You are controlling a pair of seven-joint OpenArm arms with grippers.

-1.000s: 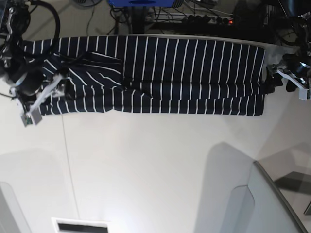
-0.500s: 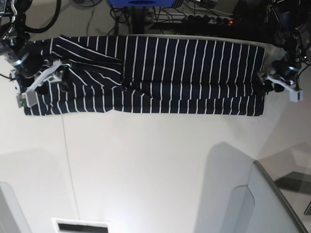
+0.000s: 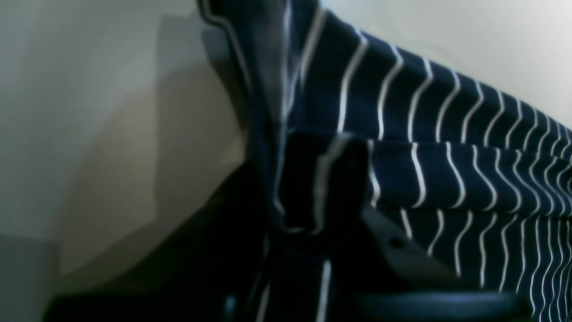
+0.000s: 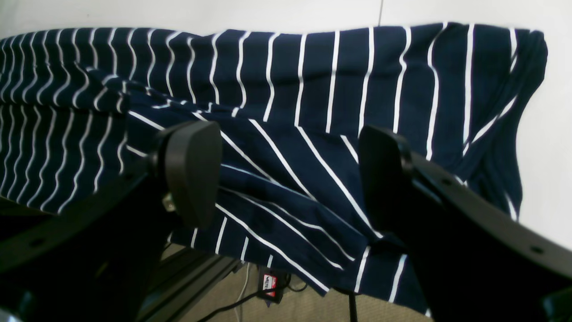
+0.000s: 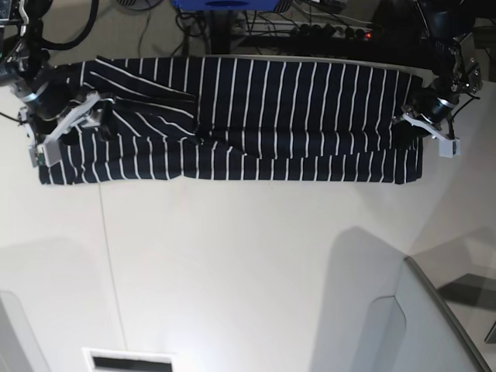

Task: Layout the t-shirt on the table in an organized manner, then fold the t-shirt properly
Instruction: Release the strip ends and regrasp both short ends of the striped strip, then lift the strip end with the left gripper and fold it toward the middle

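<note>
Left wrist: left gripper [image 3: 313, 197] clenched on a bunched edge of the t-shirt [image 3: 447, 147].
Right wrist: right gripper [image 4: 286, 174] spread wide above the striped cloth, grasping nothing.
Base: t-shirt lies as a long band across the far side of the table [image 5: 248, 263], one gripper at each end.

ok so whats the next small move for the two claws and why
Probably close the right claw on the sleeve end: its jaws stand open over the t-shirt, while the left claw looks already pinched on the other end. Then both could lift and fold together.
</note>
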